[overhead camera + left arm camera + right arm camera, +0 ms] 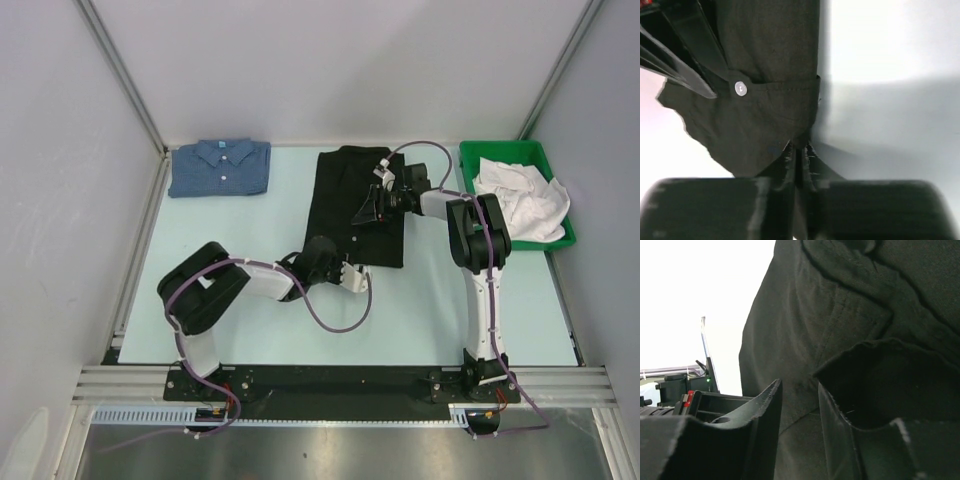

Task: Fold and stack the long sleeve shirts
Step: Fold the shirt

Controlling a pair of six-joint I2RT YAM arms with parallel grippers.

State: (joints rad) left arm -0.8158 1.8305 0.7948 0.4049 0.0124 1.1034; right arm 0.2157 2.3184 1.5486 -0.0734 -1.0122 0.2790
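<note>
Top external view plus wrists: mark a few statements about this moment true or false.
1. The blue shirt lies folded at the table's far left. True.
2. The left gripper is shut on the black shirt. True.
3. The green bin is empty. False: white cloth lies in it.
4. The black shirt is stacked on the blue one. False: they lie apart.
5. The right gripper hovers over the bin. False: it is at the black shirt.

The black shirt (345,195) lies at 12 o'clock on the table, folded into a long, narrow rectangle running far to near. A small pale button (740,88) shows near its hem. The blue shirt (220,167) sits well apart at 10 o'clock. It is a neat folded rectangle, front up, with white buttons showing and the collar at its far edge.
</note>
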